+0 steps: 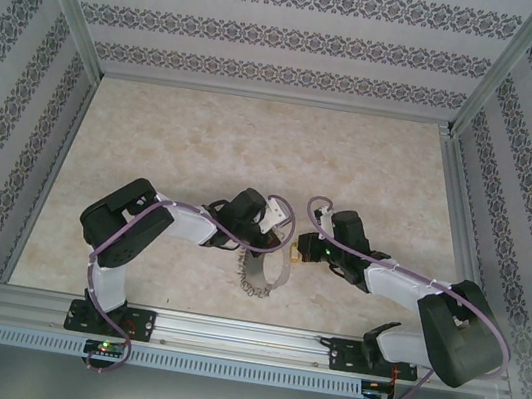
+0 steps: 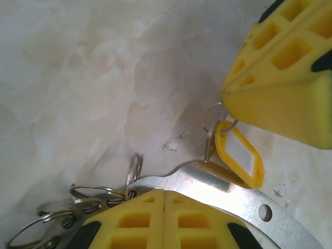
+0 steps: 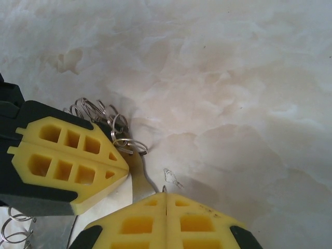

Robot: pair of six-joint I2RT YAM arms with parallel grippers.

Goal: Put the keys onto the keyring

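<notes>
Left gripper [image 2: 164, 193] was shut just over the rim of the keyring [image 2: 233, 199] at the table's [image 1: 254, 147] near middle, holding nothing, while right gripper [image 2: 225, 94], likewise shut, held the key [image 2: 239, 155] by its wire loop [image 2: 212, 116], dangling at the hoop's right edge for threading.

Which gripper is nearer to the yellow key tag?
Right. The right gripper pinches the key tag by its wire loop, at its tips; the left gripper stands apart, shut beside a small ring on the keyring rim.
</notes>
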